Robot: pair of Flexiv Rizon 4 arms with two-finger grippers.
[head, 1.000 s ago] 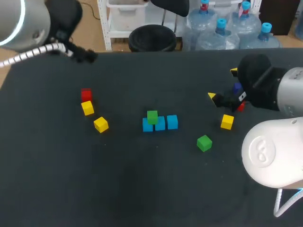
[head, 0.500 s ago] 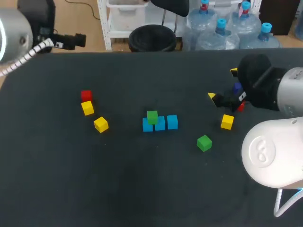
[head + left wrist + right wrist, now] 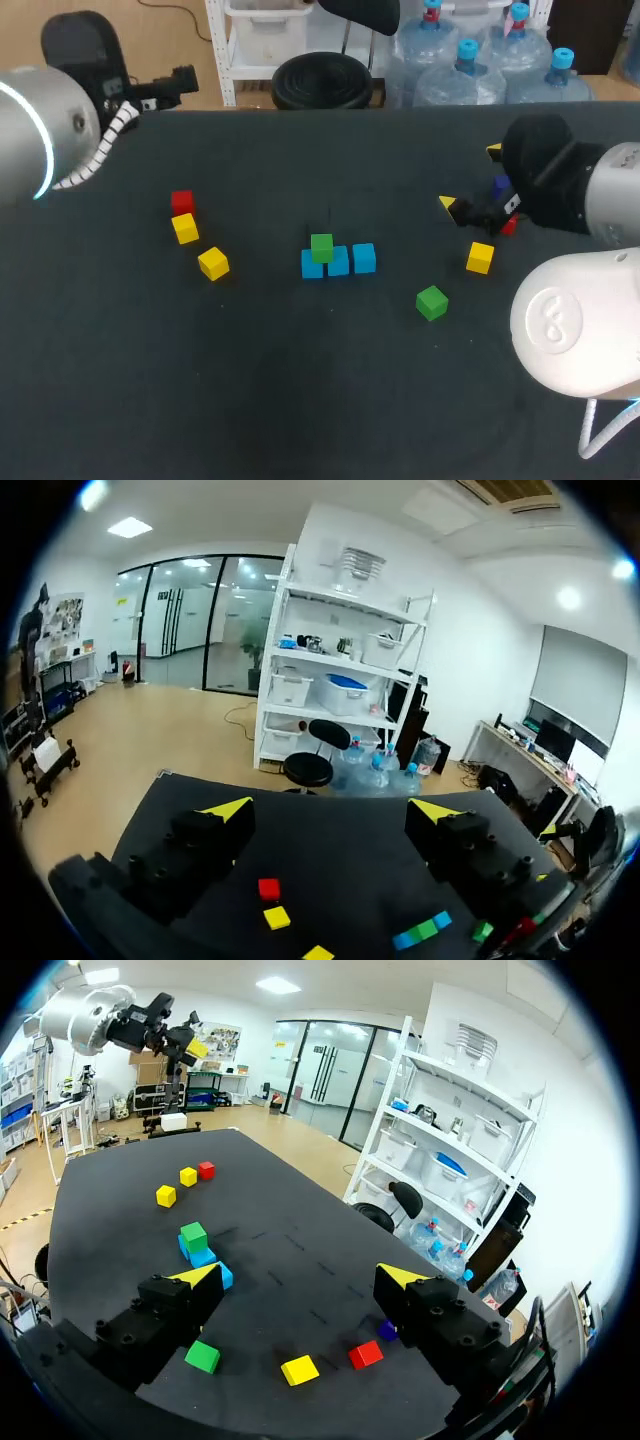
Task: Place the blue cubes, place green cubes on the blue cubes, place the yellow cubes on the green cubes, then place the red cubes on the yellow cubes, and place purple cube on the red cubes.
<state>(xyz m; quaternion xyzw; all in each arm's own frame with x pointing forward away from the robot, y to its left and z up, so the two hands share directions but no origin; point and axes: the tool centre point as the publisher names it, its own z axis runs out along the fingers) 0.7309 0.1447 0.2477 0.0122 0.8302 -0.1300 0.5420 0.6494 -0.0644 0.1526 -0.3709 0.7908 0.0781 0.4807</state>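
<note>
Purple cube (image 3: 387, 1330) and a red cube (image 3: 365, 1354) lie just by my right claw (image 3: 300, 1276). Its fingers are apart with nothing between them. A yellow cube (image 3: 300, 1369) lies below it, and a loose green cube (image 3: 202, 1356) sits a little closer to the blue row (image 3: 338, 262). I think this claw hangs right of the blue row because these cubes are its to pick. The loose green cube looks like the next to go.

The blue row is three cubes side by side in the middle of the counter (image 3: 300, 400), set down as the bottom layer. A stacked green cube (image 3: 321, 247) sits on top near its left end. Left of the blue row wait two yellow cubes (image 3: 213, 263) and a second red cube (image 3: 181, 201). My left claw (image 3: 331, 809) is apart and empty too. It hangs far back and left of the blue row, I guess to stay out of the way.
</note>
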